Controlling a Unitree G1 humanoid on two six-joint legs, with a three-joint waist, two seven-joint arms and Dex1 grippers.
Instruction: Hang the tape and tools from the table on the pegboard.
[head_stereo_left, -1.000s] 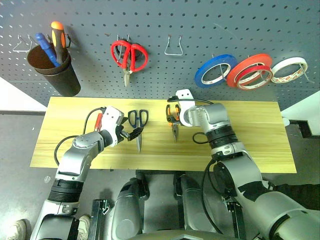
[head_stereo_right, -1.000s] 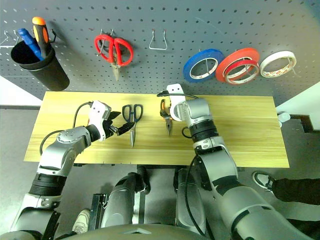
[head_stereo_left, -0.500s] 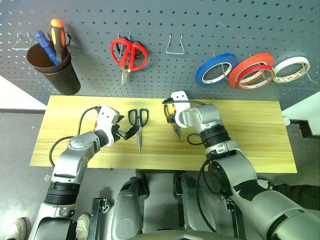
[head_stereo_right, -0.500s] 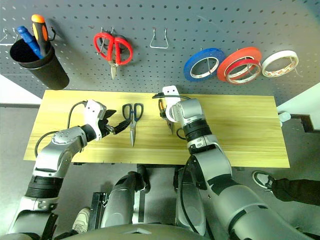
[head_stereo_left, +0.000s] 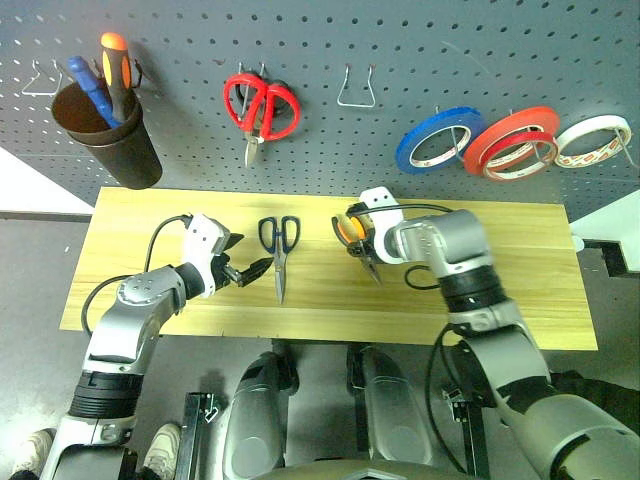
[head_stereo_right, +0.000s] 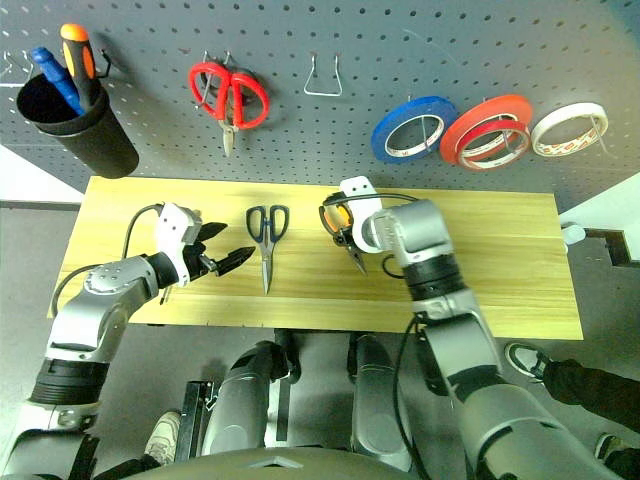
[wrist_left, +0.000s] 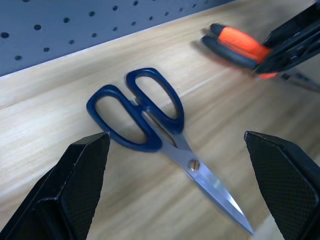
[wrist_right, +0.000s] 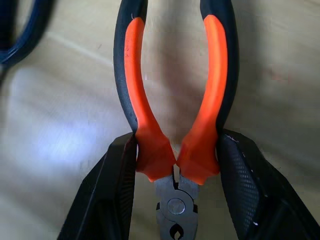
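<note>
My right gripper (wrist_right: 176, 172) is shut on the orange-and-black pliers (head_stereo_left: 352, 231), pinching both handles just behind the steel nose. The handles point toward the pegboard (head_stereo_left: 420, 50), and the pliers sit over the middle of the table (head_stereo_left: 510, 290). The dark blue scissors (head_stereo_left: 279, 244) lie flat on the wood with their blades toward the near edge. Just left of those blades my left gripper (head_stereo_left: 250, 262) hangs open, holding nothing. In the left wrist view the scissors (wrist_left: 145, 112) lie between its spread fingers (wrist_left: 75, 195). Blue tape (head_stereo_left: 434, 140), red tape (head_stereo_left: 510, 140) and white tape (head_stereo_left: 595, 140) hang on the pegboard.
Red-handled scissors (head_stereo_left: 260, 108) hang on the pegboard, with a bare wire hook (head_stereo_left: 356, 92) to their right. A dark cup (head_stereo_left: 110, 140) with blue and orange screwdrivers hangs at the left. The table's right half is bare wood.
My right gripper closed on the pliers and drew them back and to the right. My left gripper drifted a little left, away from the scissors, still open.
</note>
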